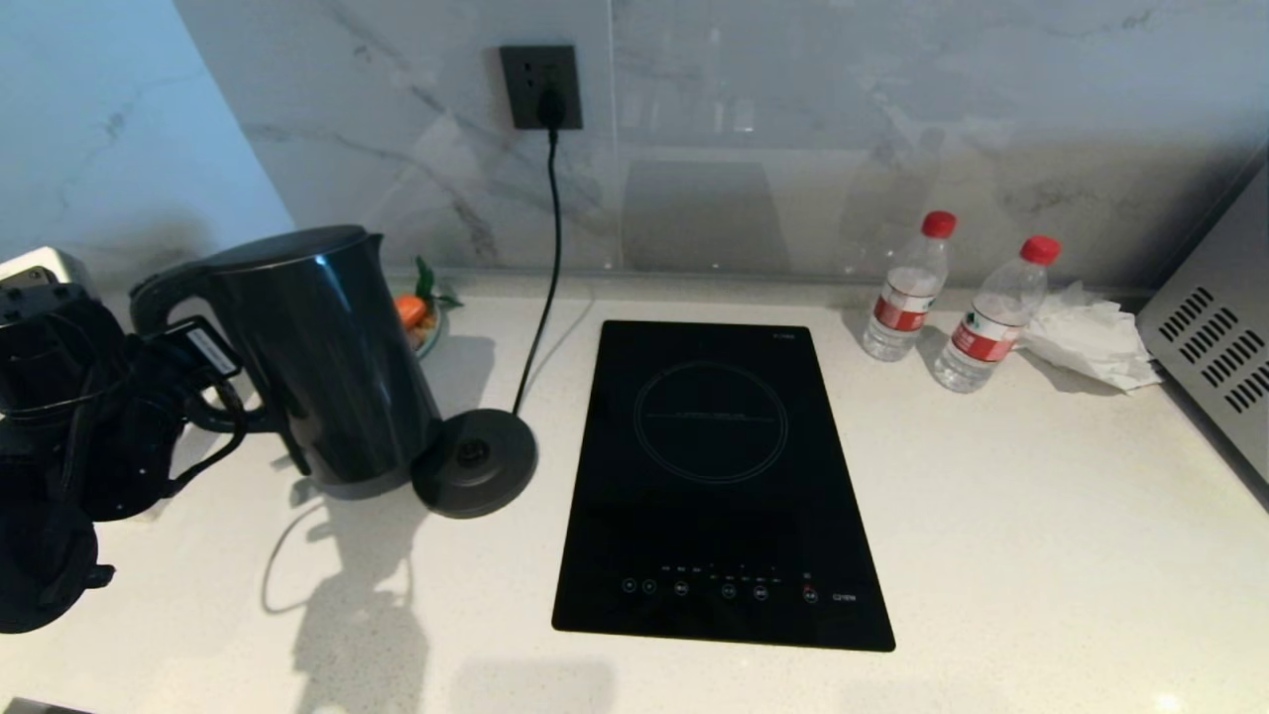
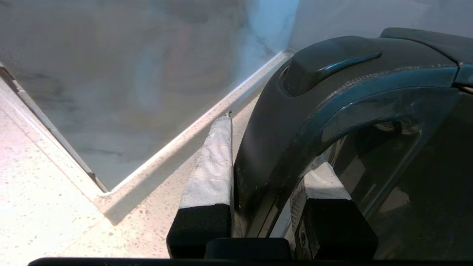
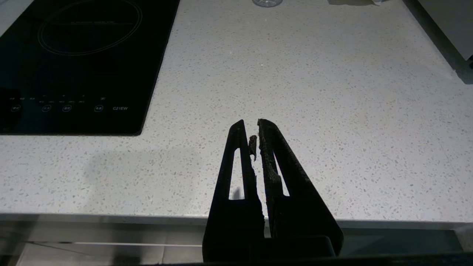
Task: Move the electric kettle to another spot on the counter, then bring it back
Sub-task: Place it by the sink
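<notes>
The glossy black electric kettle (image 1: 327,357) is at the left of the off-white speckled counter (image 1: 991,516), leaning slightly, its bottom right beside the round base disc (image 1: 476,461). I cannot tell whether it touches the counter. My left gripper (image 1: 198,347) is shut on its loop handle (image 2: 281,122). One white-padded finger (image 2: 214,166) lies outside the handle and the other inside the loop. My right gripper (image 3: 250,127) is shut on nothing, parked over the counter's front edge (image 3: 332,218).
The inset black cooktop (image 1: 714,476) lies mid-counter. The base's cord runs up to a wall socket (image 1: 540,87). A small dish (image 1: 421,312) sits behind the kettle. Two water bottles (image 1: 904,288) (image 1: 994,315), crumpled tissue (image 1: 1086,337) and a metal appliance (image 1: 1214,347) stand at the right.
</notes>
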